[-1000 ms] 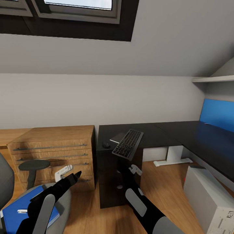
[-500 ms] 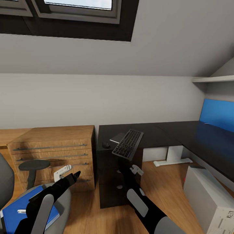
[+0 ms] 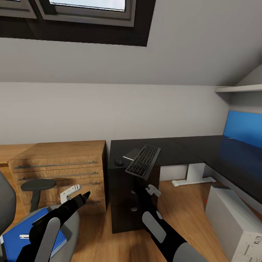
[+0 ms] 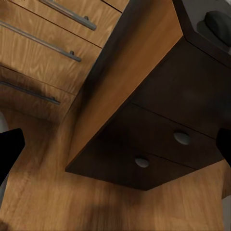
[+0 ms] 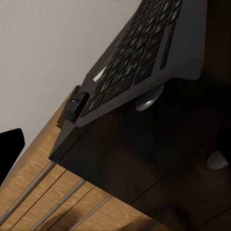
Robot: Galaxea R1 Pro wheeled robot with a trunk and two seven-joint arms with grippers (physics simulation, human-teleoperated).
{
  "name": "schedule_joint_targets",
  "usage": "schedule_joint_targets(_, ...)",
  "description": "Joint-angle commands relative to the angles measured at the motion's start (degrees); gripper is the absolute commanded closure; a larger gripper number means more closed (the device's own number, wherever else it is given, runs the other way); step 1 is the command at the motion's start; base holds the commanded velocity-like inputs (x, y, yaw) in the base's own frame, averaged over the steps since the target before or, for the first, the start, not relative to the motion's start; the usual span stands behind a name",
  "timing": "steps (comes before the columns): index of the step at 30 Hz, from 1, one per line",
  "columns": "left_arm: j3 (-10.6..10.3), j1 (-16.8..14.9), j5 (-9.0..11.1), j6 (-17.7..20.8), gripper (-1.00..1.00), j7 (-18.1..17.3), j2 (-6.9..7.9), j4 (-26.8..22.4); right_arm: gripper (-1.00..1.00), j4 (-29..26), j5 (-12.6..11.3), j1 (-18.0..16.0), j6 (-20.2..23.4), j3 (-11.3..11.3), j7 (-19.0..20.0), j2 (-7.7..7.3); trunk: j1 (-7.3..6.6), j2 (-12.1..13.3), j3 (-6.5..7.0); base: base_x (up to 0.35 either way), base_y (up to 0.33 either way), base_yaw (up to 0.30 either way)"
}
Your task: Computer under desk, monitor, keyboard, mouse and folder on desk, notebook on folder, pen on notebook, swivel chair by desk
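**Fig.: Keyboard-placement step, approach to desk.**
Head view: keyboard overhangs desk front edge, w/ mouse beside it; right gripper sits below the keyboard, grip state can't be told. Left gripper near chair, folder on seat.
L wrist view: fingers apart, holding nothing.
R wrist view: keyboard keys just ahead; next probably calls for pushing it fully onto the desk.

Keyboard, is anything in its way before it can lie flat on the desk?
Nothing visible blocks it. The keyboard overhangs the desk's front edge, tilted. The mouse sits beside it, and bare desk lies behind.
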Motion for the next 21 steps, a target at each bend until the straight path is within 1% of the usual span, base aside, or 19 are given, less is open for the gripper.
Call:
schedule_joint_targets(1,0.07,-0.05,0.61,0.26,-1.0,0.42,-0.04,-0.07,-1.0,-0.02,-0.39,-0.07,-0.38,0.34,-0.32,-0.05,-0.01,-0.03,-0.07,0.0,0.0,0.0)
schedule_joint_targets(9,0.1,-0.05,0.61,0.26,-1.0,0.43,-0.04,-0.07,-1.0,0.02,-0.43,-0.07,-0.38,0.37,-0.32,-0.05,-0.01,-0.03,-0.07,0.0,0.053,0.0)
schedule_joint_targets(18,0.16,-0.05,0.61,0.26,-1.0,0.47,0.04,-0.07,-1.0,0.03,-0.36,-0.07,-0.38,0.37,-0.32,-0.04,-0.01,-0.03,-0.07,0.0,0.01,-0.003)
schedule_joint_targets(21,0.16,-0.05,0.61,0.26,-1.0,0.43,0.05,-0.07,-1.0,0.05,-0.35,-0.07,-0.38,0.37,-0.32,0.0,-0.01,-0.03,-0.07,0.0,0.001,-0.117)
